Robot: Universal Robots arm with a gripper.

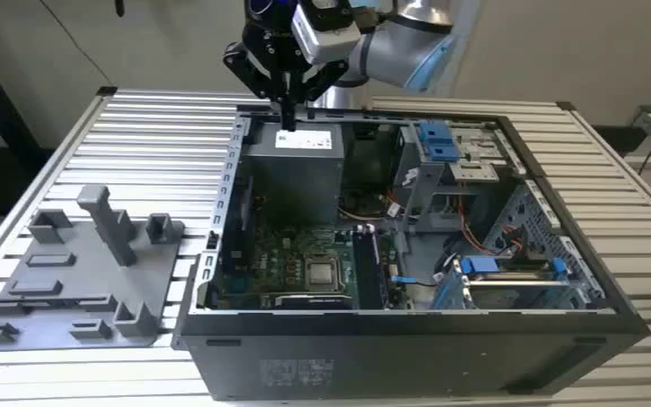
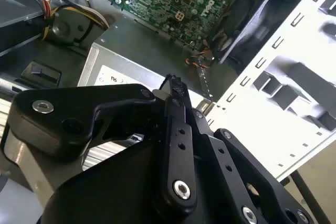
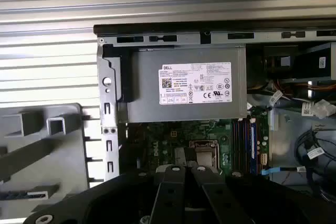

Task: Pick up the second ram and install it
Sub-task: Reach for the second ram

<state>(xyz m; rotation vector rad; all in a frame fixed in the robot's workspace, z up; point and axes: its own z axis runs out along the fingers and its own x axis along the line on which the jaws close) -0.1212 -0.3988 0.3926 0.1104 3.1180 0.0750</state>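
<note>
— Where was the gripper [image 1: 288, 119]?
— It hung over the power supply [image 1: 303, 161] in the open computer case [image 1: 416, 339], fingers [image 2: 177, 98] pressed together, nothing seen between them.
— And the ram?
— I could not make it out. The memory slots [image 1: 368, 267] beside the processor [image 1: 323, 273] looked dark, well apart from the gripper.

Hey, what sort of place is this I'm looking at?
Most likely a robotics lab or test bench for computer assembly. An open desktop computer case sits on a slatted metal table, a robot arm hangs over it, and a grey fixture plate with holder blocks lies beside it.
</note>
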